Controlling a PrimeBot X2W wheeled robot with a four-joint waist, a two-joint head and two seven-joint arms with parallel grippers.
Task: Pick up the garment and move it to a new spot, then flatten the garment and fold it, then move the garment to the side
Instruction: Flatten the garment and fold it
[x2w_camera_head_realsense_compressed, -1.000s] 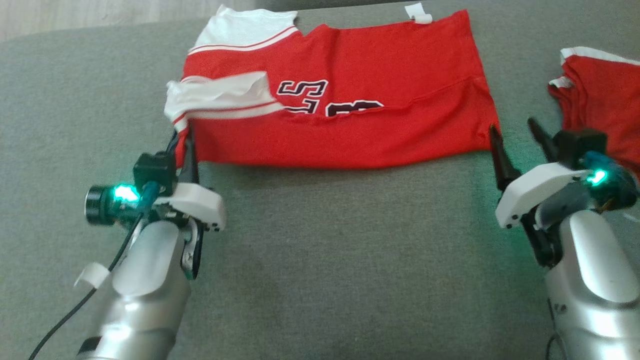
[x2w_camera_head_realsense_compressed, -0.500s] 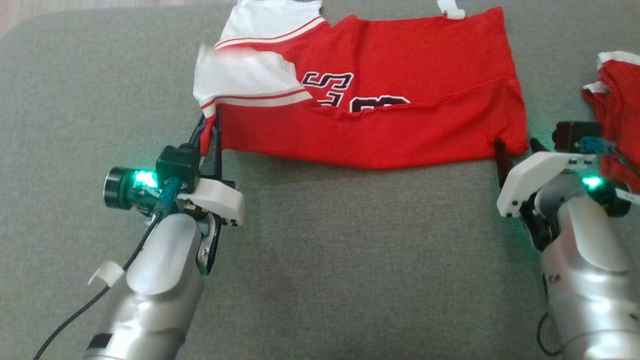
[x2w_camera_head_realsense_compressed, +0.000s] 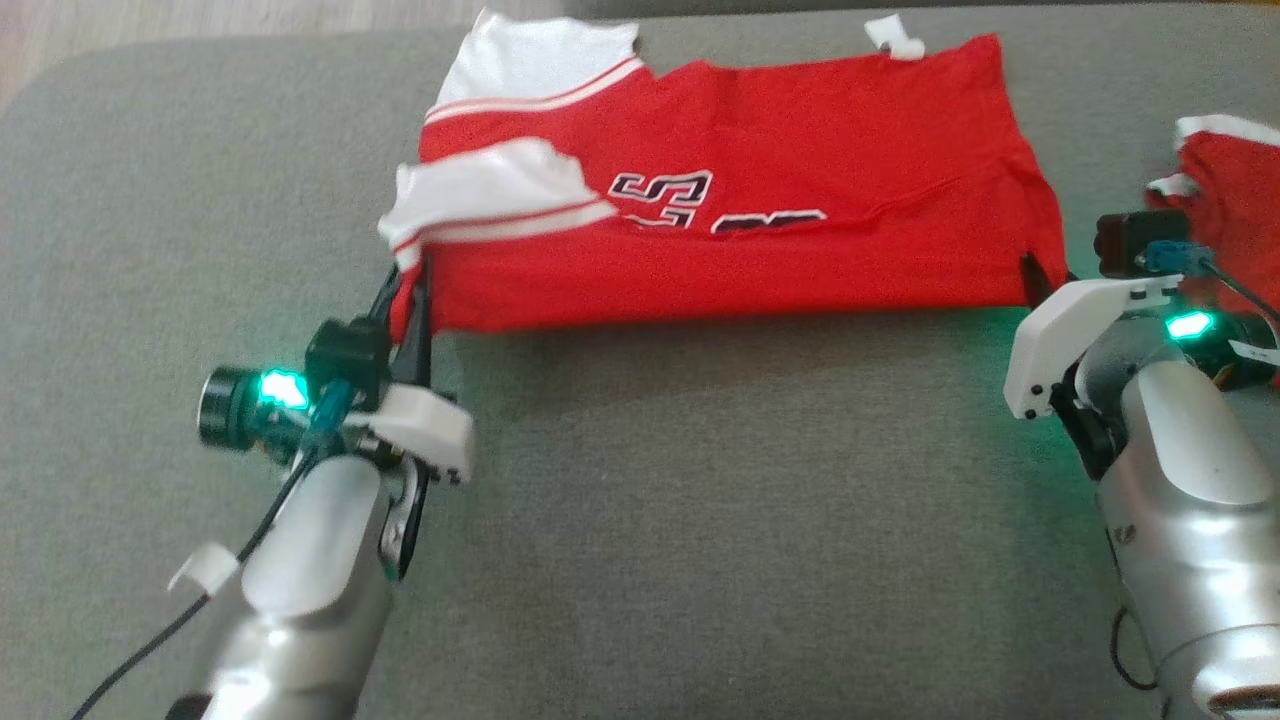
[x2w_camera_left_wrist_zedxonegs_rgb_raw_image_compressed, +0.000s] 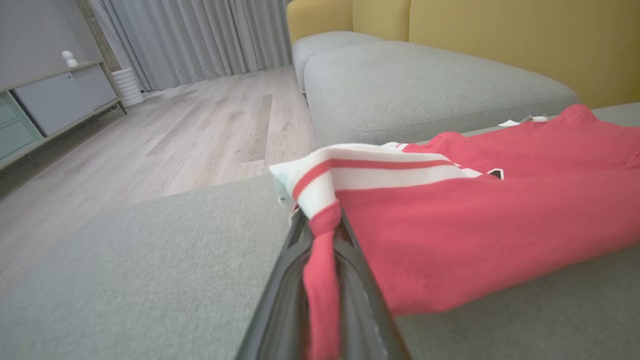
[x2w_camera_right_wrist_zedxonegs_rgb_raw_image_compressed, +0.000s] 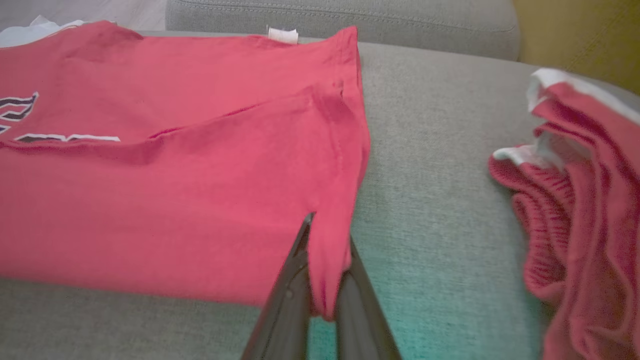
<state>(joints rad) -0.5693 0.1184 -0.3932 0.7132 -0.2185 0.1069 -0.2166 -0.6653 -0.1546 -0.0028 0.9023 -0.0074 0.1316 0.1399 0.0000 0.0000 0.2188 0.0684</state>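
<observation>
Across the grey upholstered sofa cushion (x2w_camera_head_realsense_compressed: 700, 520) lies the red knit jersey (x2w_camera_head_realsense_compressed: 760, 130), white-banded at the sleeves and lettered in black. It is folded over itself so that the lettering is half hidden, and its near edge faces the robot. It looks light, limp and a little stretchy — it should sag between any two holds and crease wherever it goes slack. The near corners are therefore the places to take it, drawn gently apart to keep the edge taut.

Both are taken. The left gripper (x2w_camera_head_realsense_compressed: 412, 300) is pinched shut on the near left corner, just under the white sleeve. The right gripper (x2w_camera_head_realsense_compressed: 1035, 272) is closed on the near right corner, with red cloth bunched between its fingers (x2w_camera_right_wrist_zedxonegs_rgb_raw_image_compressed: 292, 280). A second, crumpled red-and-white garment (x2w_camera_head_realsense_compressed: 1235, 190) sits apart at the right.

One second earlier the right gripper's fingers stood wide open, short of that corner. Half a second ago they straddled it — now they have clamped. The left hold is unchanged.
</observation>
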